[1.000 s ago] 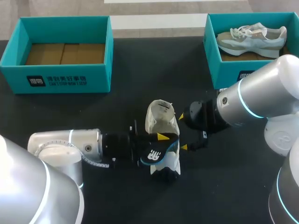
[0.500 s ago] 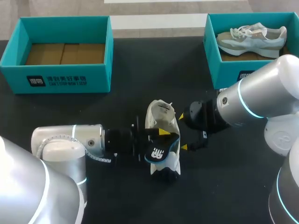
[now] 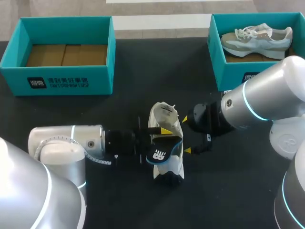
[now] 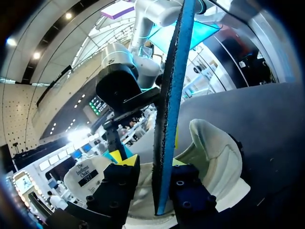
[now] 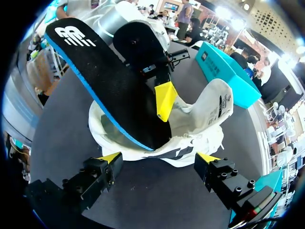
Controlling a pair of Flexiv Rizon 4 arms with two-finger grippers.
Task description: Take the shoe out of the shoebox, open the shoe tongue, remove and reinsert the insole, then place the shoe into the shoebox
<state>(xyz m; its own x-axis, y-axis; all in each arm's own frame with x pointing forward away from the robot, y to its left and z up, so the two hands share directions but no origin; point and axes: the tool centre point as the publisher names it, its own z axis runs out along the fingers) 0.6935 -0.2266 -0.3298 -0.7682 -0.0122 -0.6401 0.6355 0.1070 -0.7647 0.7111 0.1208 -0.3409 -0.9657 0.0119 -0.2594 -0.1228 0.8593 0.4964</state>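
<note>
Keeping the black, blue-edged insole [image 4: 167, 119] loosely between the part-open yellow-tipped fingers [image 4: 125, 161] of the left gripper [image 4: 151, 161], the insole on edge and tilted, with the lower end down inside the white shoe [image 3: 164, 121] and the logo end rising clear over the shoe's near half. Reaching in low along the dark table [image 3: 143, 71] with the left arm [image 3: 66, 143] from the shoe's left side. Holding the right gripper [image 3: 186, 135] just beside the shoe on its right, with fingers [image 5: 102, 169] spread wide, one yellow tip level with the shoe's far part and the other with its middle, neither seeming to touch it. Coming in with the right arm [image 3: 257, 102] from the shoe's right, wrist close to the shoe. Showing the shoe lying on the table between the two grippers, with the opening gaping upward and a labelled white flap standing up at the far end. Sitting well beyond the shoe, far and to its left: the left shoebox [image 3: 71, 81], teal, showing a brown cardboard floor. Sitting well beyond the shoe, far and to its right: the right shoebox [image 3: 218, 57], also teal, with a grey-and-white sneaker [image 3: 257, 40] lying lengthwise inside, well apart from the shoe on the table.
</note>
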